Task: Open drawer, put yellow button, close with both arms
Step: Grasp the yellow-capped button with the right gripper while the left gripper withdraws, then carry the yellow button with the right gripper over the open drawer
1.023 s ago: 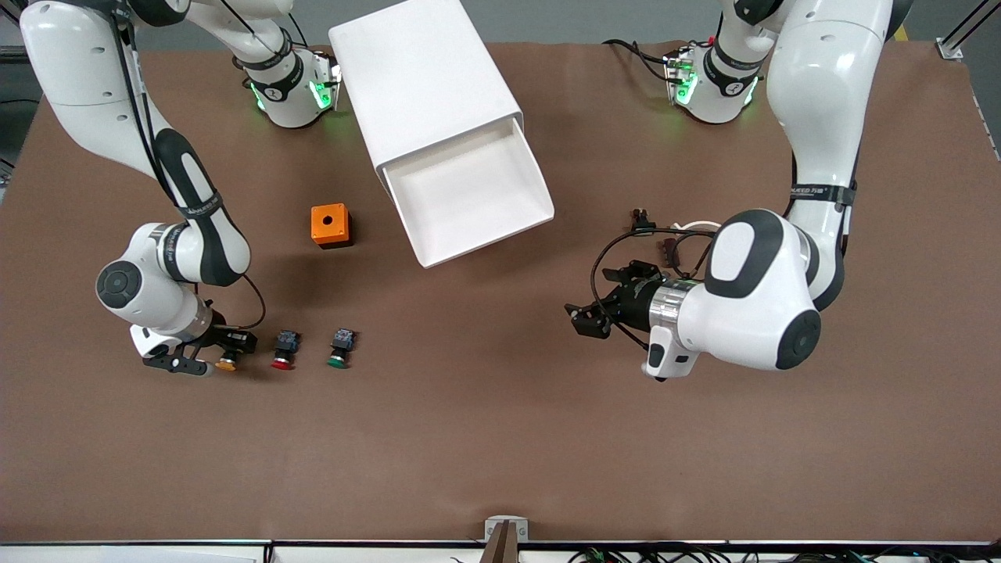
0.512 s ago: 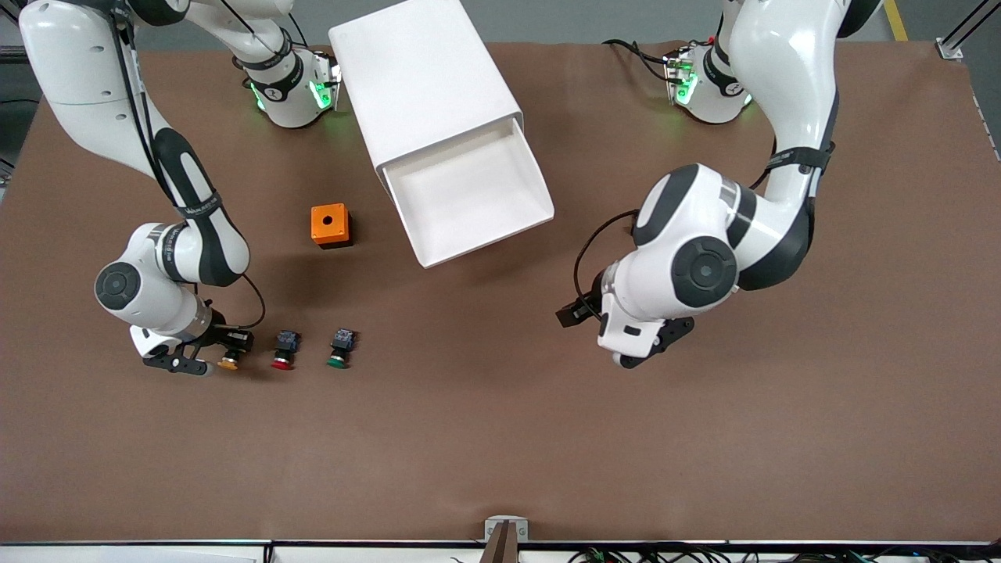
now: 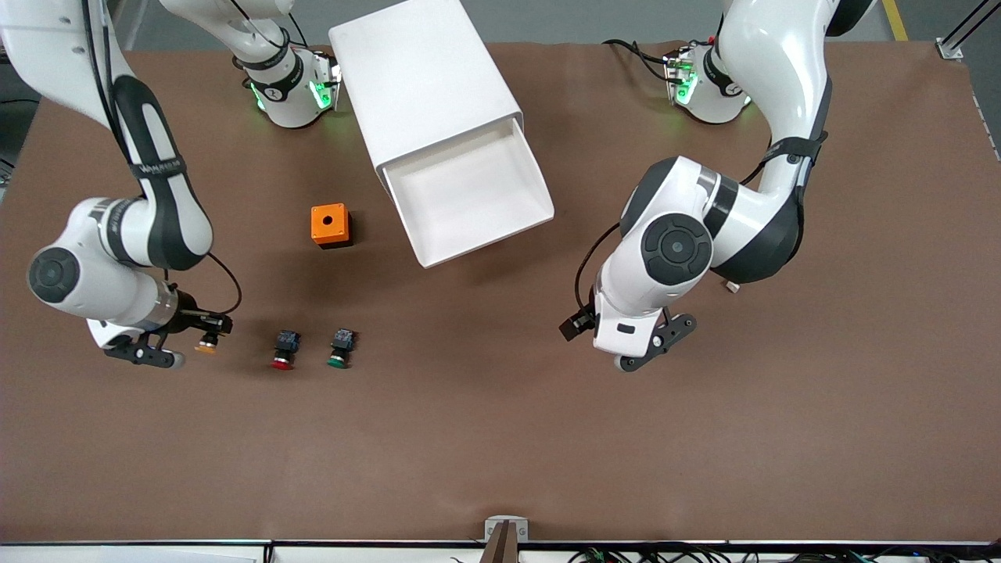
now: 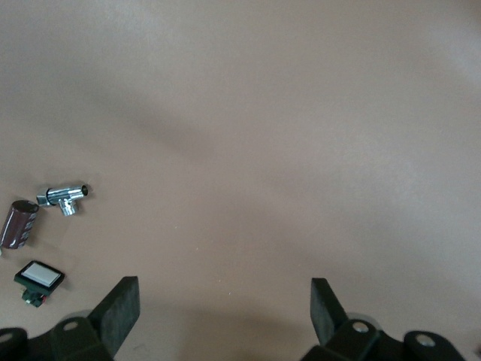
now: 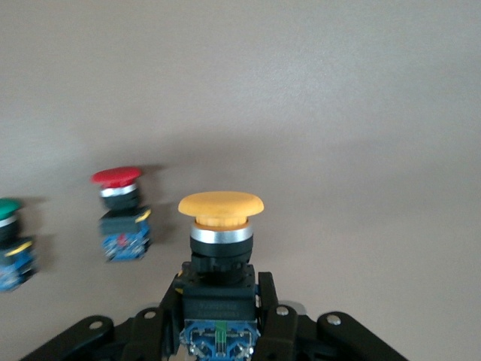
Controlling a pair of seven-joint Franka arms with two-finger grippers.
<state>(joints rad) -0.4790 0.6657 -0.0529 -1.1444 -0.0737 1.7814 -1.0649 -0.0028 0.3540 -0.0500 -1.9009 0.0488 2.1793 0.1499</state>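
The right gripper (image 3: 205, 332) pinches the yellow button (image 3: 206, 345) by its black body, lifted clear of the bench (image 3: 500, 453) at the right arm's end. In the right wrist view the yellow button (image 5: 220, 226) stands cap-outward from the right gripper (image 5: 220, 312), its long axis in line with the fingers (image 5: 268, 312), which close on either side of the body.

The relation that decides the coming move: the drawer (image 3: 468, 195), already pulled out of the white cabinet (image 3: 422, 78), lies at about two o'clock from the held button in the front view, well apart from it. The orange box (image 3: 330, 225) sits between them, close to that line. The red button (image 3: 283, 349) and the green button (image 3: 340, 349) lie on the bench at three o'clock from the gripper, the red one nearer to it.

The right arm is bent low, its wrist above the bench and its gripper pointing almost straight down. By this judgement it must rise and swing toward the drawer's open tray.

The left gripper (image 3: 637, 348) hangs over bare bench at roughly four o'clock from the drawer; in the left wrist view the left gripper (image 4: 225, 312) is spread wide and holds nothing. That arm waits. Three small parts (image 4: 37, 226) lie on the bench near it.
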